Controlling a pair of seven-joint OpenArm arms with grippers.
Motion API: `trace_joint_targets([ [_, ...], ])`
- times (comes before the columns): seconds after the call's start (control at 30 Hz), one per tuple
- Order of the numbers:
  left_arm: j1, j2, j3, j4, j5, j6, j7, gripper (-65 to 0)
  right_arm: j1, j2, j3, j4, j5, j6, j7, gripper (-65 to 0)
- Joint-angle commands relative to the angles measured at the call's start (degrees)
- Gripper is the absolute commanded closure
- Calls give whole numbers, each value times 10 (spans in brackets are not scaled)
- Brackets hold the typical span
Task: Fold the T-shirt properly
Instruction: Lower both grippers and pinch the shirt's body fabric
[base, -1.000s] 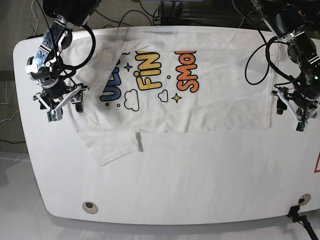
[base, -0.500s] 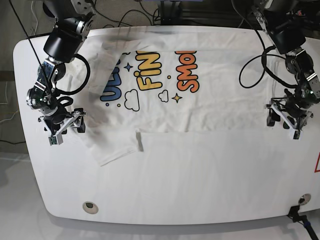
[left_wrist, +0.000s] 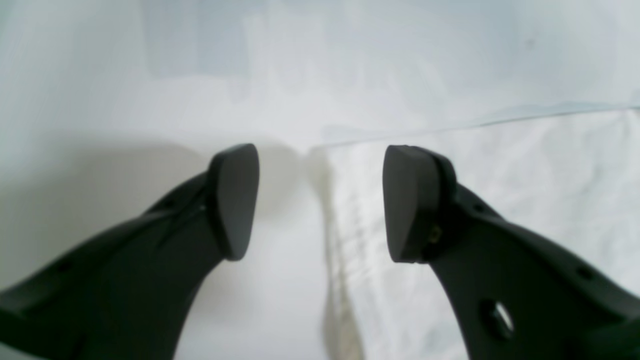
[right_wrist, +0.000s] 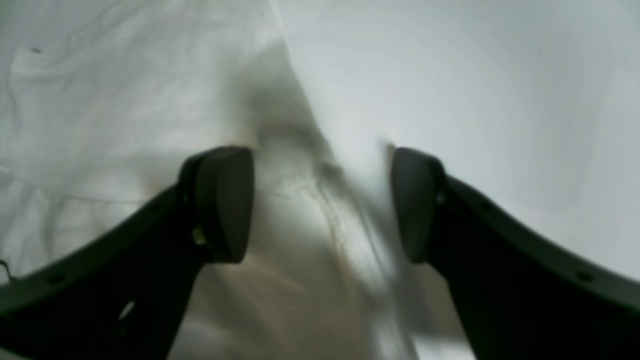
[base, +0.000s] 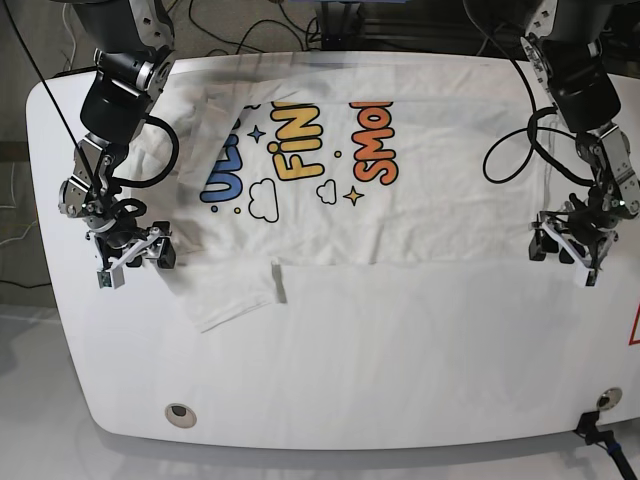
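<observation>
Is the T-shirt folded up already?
Partly. The T-shirt is doubled over once, its print cut off at the top edge, one sleeve still sticking out.

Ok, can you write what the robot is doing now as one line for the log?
left hand: open over shirt corner | right hand: open over shirt edge | T-shirt: flat on table, none held

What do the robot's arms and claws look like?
Both arms are black with silver metal joints, and black cables loop beside them. The left gripper and right gripper each have two curved black fingers ending in flat, rounded pads, set in pale brackets.
</observation>
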Motion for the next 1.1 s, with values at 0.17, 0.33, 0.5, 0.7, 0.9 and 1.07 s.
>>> trace_joint_targets([
  [0.17,-13,-7,1,6,-11,-1,-15,-366,1,-3,-5,8,6,5,0,-419],
  [0.33,-14,-6,1,-35,-11,-1,-38,-366,-8,-4,-33,8,6,5,-8,-417],
  [0.5,-17,-6,2,-96,-11,-1,-81,-366,-11,-4,-48,8,28,5,-8,-417],
  [0.7,-26,7,2,-139,-10,-1,-98,-364,-12,-4,-54,8,28,5,-8,-357],
  [0.9,-23,23,9,-135,-10,-1,-74,-364,-12,-4,-54,8,28,5,-8,-328],
  [1.07,-10,22,9,-135,-11,-1,-76,-363,-12,-4,-54,8,28,5,-8,-324],
])
